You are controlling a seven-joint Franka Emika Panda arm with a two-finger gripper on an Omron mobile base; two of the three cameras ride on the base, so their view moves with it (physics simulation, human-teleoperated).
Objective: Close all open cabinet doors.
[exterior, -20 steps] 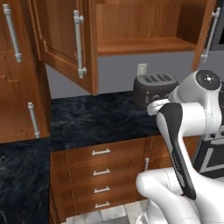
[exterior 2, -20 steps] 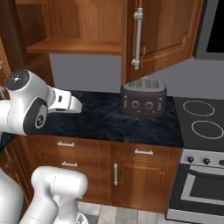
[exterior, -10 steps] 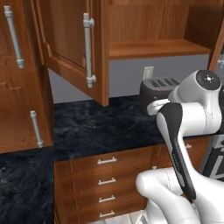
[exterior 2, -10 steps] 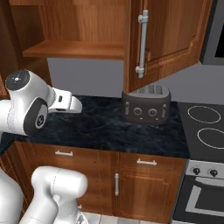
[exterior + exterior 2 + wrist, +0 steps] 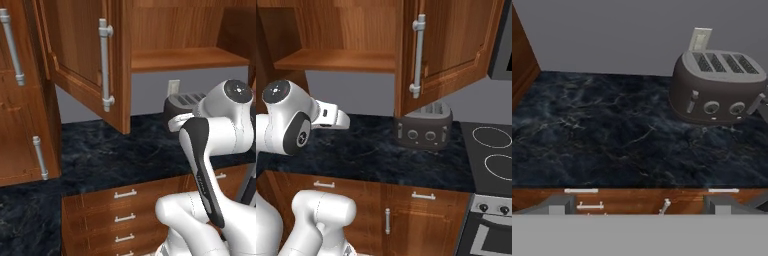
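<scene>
Cabinet door (image 5: 92,70) on the left of the wall unit stands swung out over the counter in the left base view, its grey bar handle (image 5: 105,65) running upright along the free edge, and the shelf (image 5: 185,57) behind it lies exposed. To its left a tall closed cupboard front (image 5: 20,90) carries two more upright bar handles. Below runs a dark marbled countertop (image 5: 115,150), with a stack of drawer fronts (image 5: 122,215) under it bearing short level handles. A dark toaster (image 5: 182,107) sits at the back wall beneath a wall socket (image 5: 173,86), partly hidden by the white arm. In the right base view the second open door (image 5: 448,50) hangs out from the right side of the same unit, its bar handle (image 5: 417,55) upright near the hinge-away edge, and its lower corner sits above the toaster (image 5: 424,127) without touching it. The open shelf (image 5: 336,59) shows to the left of this door. A stove top (image 5: 491,155) with ring marks lies right of the toaster, with the oven knobs below. In the hand view the gripper (image 5: 637,204) looks down on the countertop (image 5: 607,140); its two grey fingertips (image 5: 557,204) stand well spread with nothing between them. The toaster (image 5: 719,87) is at upper right below the socket (image 5: 699,39), and a brown cupboard edge (image 5: 522,65) shows at upper left. Both open doors are well apart from the gripper.
</scene>
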